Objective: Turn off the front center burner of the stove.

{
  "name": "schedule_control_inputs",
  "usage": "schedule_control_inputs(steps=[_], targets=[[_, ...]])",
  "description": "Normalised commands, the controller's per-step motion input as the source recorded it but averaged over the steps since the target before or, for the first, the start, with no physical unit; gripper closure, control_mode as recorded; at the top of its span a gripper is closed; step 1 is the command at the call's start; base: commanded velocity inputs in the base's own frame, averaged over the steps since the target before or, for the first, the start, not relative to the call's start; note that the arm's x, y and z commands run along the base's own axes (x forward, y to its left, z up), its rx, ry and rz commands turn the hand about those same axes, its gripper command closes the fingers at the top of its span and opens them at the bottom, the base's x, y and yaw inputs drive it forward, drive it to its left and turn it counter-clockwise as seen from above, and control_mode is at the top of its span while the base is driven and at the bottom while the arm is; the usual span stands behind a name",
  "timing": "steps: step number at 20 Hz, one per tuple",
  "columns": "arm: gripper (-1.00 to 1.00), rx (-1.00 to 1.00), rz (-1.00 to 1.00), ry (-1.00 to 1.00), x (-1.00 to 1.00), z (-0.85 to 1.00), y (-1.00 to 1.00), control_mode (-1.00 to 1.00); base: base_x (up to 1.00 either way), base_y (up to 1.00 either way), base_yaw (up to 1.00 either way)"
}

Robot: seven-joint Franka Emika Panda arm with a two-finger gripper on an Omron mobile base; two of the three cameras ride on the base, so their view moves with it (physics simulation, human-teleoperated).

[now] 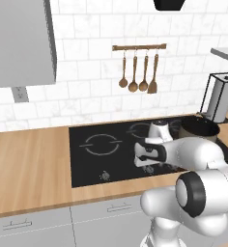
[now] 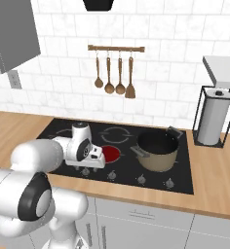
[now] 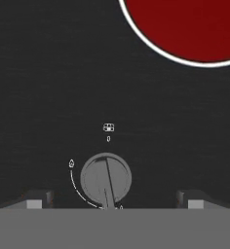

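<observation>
The front center burner [image 3: 185,24] glows as a solid red disc on the black glass of the stove [image 1: 87,161]; it also shows just right of the hand as the burner [image 2: 112,153]. My gripper [image 3: 114,202] hangs open right over the front knob row, fingers spread wide. A round grey knob [image 3: 106,179] sits between the fingertips [image 3: 36,200], untouched, with its pointer line running toward the bottom of the hand view. From the base, the gripper [image 2: 90,163] hovers low over the stove's front edge, and the same gripper [image 1: 144,161] covers part of the knob row.
A brown pot [image 2: 158,148] stands on the right burner, close to the red disc. More knobs [image 2: 141,180] line the front edge. A paper towel holder [image 2: 214,116] stands on the counter at the right. Wooden utensils [image 2: 114,73] hang on the wall.
</observation>
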Motion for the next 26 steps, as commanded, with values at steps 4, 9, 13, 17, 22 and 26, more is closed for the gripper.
schedule_control_inputs(steps=[4, 9, 13, 17, 22, 26], targets=[[-1.00, 0.00, 0.00, 0.00, 0.07, -0.13, 0.00, -1.00, 0.00, 0.00, 0.00], [-1.00, 0.00, 0.00, 0.00, -0.04, -0.08, 0.01, -1.00, 0.00, 0.00, 0.00], [-1.00, 0.00, 0.00, 0.00, -0.09, -0.08, 0.05, -1.00, 0.00, 0.00, 0.00], [-1.00, 0.00, 0.00, 0.00, 0.00, -0.04, 0.04, -1.00, 0.00, 0.00, 0.00], [1.00, 0.00, 0.00, 0.00, 0.00, 0.00, 0.00, -1.00, 0.00, 0.00, 0.00], [1.00, 0.00, 0.00, 0.00, 0.00, 0.00, 0.00, -1.00, 0.00, 0.00, 0.00]])
